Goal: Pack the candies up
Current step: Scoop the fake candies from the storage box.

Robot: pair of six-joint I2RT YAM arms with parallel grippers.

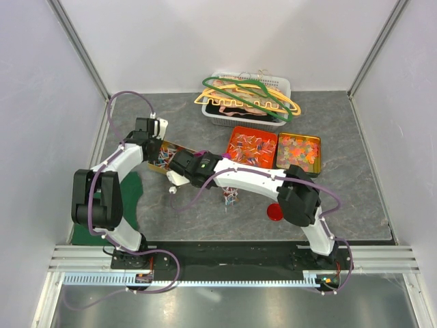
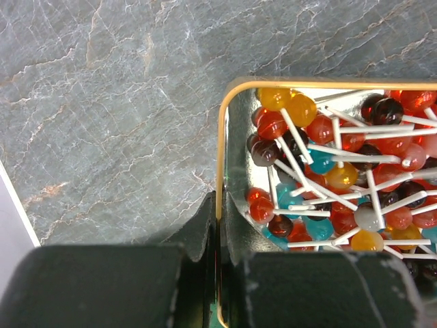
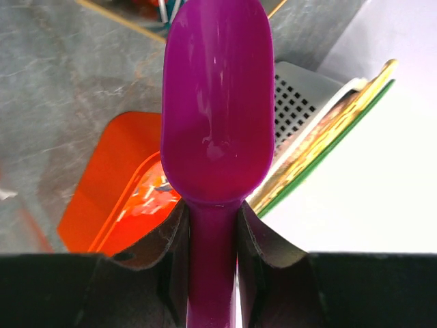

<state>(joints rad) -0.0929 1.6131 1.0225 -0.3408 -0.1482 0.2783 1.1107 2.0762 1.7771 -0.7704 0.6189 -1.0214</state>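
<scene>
Two robot arms work over a grey marble-patterned desk [image 1: 355,137], seen from above and from each wrist. Far left of the orange rectangular tin [image 1: 231,137], the left hand [image 2: 218,229] is closed tight, pinching the side wall of a gold-rimmed metal tin [image 2: 220,137]. This tin is full of round lollipops on white sticks [image 2: 321,171] in red, amber, teal and dark brown. Between that tin and the orange tin, the right hand [image 3: 212,222] is clamped on the handle of a purple plastic scoop [image 3: 215,102], whose bowl is empty. The candies [image 1: 254,147], tiny wrapped sweets in red, blue and white, lie inside the orange tin. Behind the orange tin stands a white perforated plastic basket [image 1: 281,85] piled with green, yellow and pink coat hangers [image 1: 246,96]. Just beside the orange tin on its right is a yellow tin [image 1: 318,140] of orange and yellow sweets
</scene>
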